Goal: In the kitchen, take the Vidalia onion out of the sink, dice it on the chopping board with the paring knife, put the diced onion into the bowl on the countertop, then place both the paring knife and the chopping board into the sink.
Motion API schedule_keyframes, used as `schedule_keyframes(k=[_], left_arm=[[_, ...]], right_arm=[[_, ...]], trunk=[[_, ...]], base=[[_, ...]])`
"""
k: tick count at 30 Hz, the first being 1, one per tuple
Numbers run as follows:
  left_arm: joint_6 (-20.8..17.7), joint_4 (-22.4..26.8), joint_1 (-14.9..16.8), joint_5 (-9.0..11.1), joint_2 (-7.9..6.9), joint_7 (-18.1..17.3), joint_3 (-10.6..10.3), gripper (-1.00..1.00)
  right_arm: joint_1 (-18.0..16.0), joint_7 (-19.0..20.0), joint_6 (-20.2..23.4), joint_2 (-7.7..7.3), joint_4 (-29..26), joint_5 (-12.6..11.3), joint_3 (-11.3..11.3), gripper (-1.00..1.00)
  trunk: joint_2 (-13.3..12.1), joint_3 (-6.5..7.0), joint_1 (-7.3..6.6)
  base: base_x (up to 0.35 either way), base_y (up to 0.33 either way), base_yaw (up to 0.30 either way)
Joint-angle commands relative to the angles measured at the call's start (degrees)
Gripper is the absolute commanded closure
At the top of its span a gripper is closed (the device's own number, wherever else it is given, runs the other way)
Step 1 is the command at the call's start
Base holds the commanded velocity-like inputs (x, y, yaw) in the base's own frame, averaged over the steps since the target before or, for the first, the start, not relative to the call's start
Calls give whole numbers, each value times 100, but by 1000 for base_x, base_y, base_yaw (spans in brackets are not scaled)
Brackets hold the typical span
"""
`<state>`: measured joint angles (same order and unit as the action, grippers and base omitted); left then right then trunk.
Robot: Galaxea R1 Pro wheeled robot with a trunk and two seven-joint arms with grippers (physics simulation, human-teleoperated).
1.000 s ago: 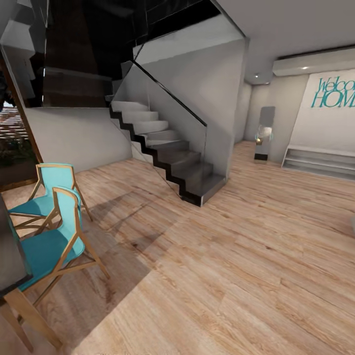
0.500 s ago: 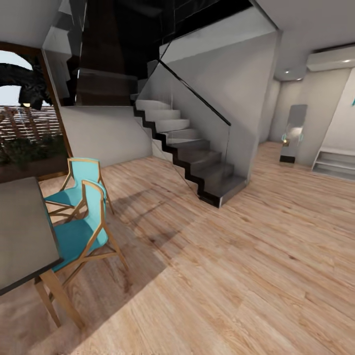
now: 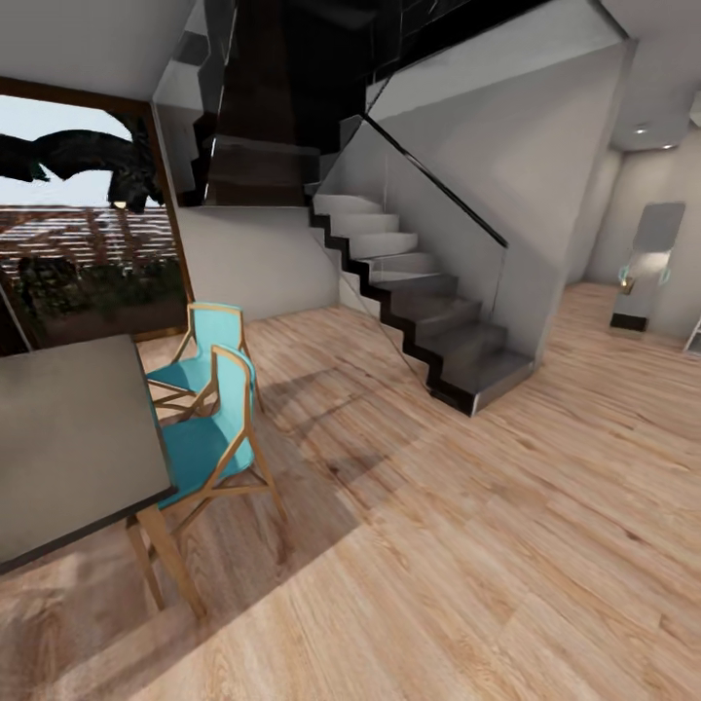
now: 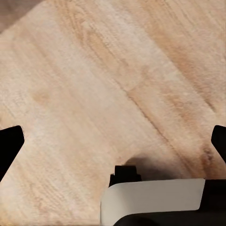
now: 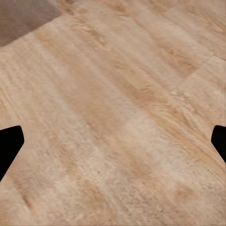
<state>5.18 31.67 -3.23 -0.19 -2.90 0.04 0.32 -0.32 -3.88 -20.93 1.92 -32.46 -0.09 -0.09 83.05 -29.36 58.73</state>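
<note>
Left hand [image 4: 113,146]: seen through its wrist camera, it is hanging above the light wood floor [image 4: 94,70], with its two dark fingertips [image 4: 10,143] sitting at opposite borders of the frame, spread wide apart and gripping nothing. A pale curved part of the robot's body [image 4: 155,200] is showing beneath it, casting a soft shadow on the planks.

Right hand [image 5: 113,146]: seen through its own wrist camera, it is likewise pointing down at bare floor, its fingertips [image 5: 9,143] standing far apart at the frame's two sides, open and empty. A darker, shaded patch of flooring [image 5: 23,16] is lying at one corner of that view.

Head view: the camera is looking across a living area, not the kitchen, so none of the task's things, the onion, board, knife, bowl or sink, are appearing here. At the left a dark grey surface [image 3: 68,438] on wooden legs is reaching into view, its near corner lying just beside the closer of two turquoise chairs [image 3: 209,443] with wooden frames. Behind them a large window [image 3: 88,214] is facing a garden. A dark staircase [image 3: 428,312] with a glass balustrade is rising at centre, its lowest step ending on the floor. Between the chairs and the stair foot, and across the whole right and near part, open plank floor [image 3: 506,545] is stretching unobstructed. A tall narrow mirror [image 3: 647,263] is standing against the far right wall.
</note>
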Motion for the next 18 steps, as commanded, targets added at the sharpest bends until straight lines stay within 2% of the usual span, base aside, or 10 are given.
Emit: schedule_keyframes(k=[1, 18], left_arm=[[9, 6, -2, -1, 0, 0, 3, -100], [14, 23, -2, 1, 0, 5, 11, -100]], right_arm=[[-3, -16, -17, 2, 3, 0, 0, -100], [1, -16, -20, 2, 3, 0, 0, -100]], trunk=[[3, -8, 0], [3, -61, 0]], base=[[0, 0, 275], [0, 0, 275]])
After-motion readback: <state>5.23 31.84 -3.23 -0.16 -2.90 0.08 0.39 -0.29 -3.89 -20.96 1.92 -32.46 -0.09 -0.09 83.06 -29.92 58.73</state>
